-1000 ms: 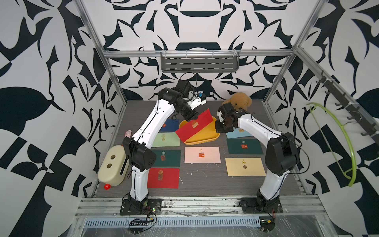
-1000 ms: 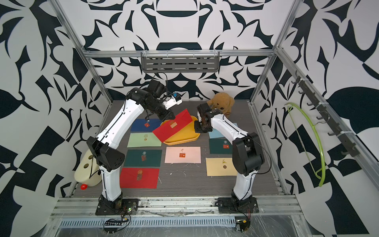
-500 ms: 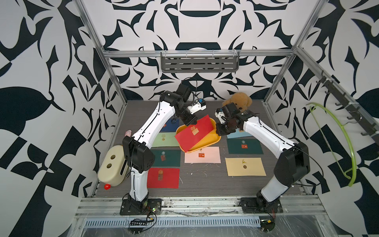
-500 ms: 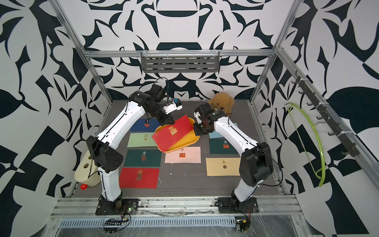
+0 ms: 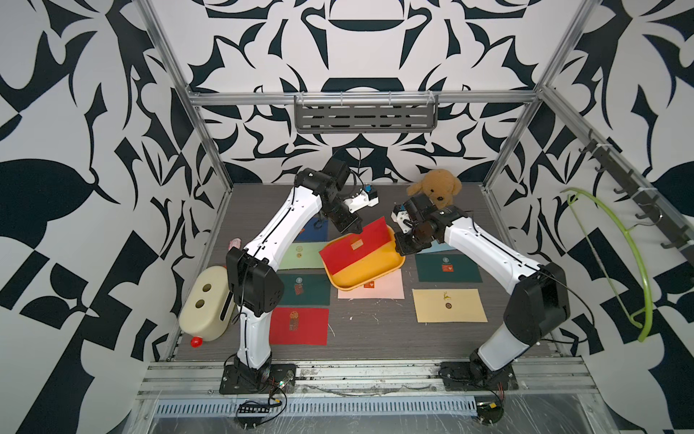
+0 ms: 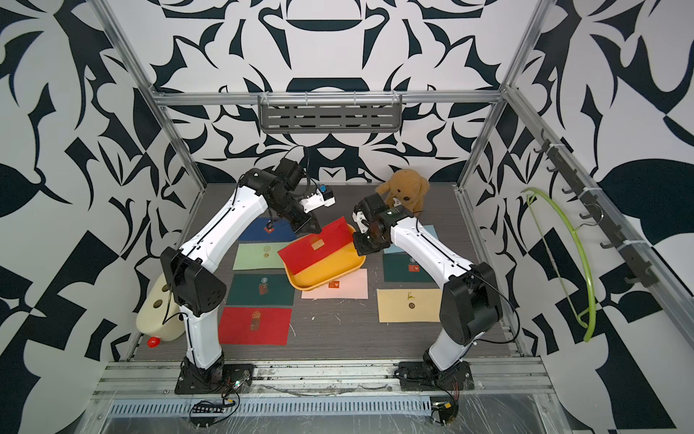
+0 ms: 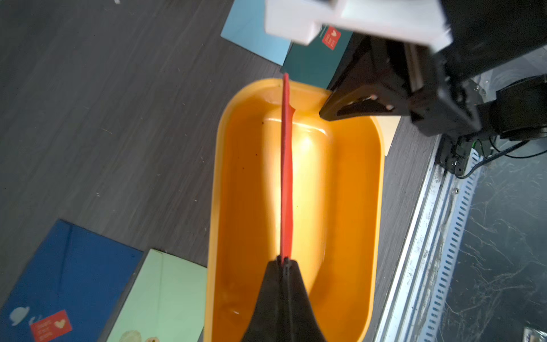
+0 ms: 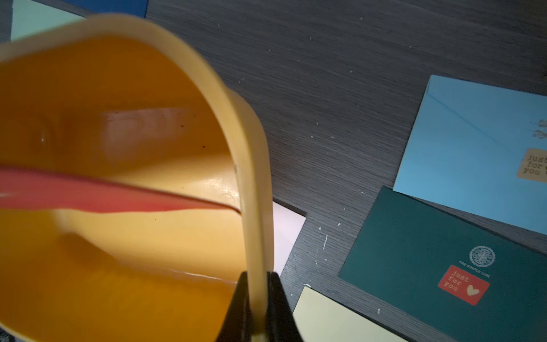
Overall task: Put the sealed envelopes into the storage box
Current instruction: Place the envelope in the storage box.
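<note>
Left fingers clamped on red envelope, held edge-on, long axis along the storage box directly beneath, mid-desk. Right fingers clamped on box rim, tilting it. Lowering judged next.

The storage box is mustard yellow; the red envelope bears a gold seal. On the dark grey wood-grain table, reckoned from the box, a navy envelope lies at ten o'clock, a light green envelope at nine, a pink envelope at six, a cream envelope at five, and a dark green envelope with a red sticker at three. The teddy bear is tan. The walls carry black-and-white leaf shapes.
</note>
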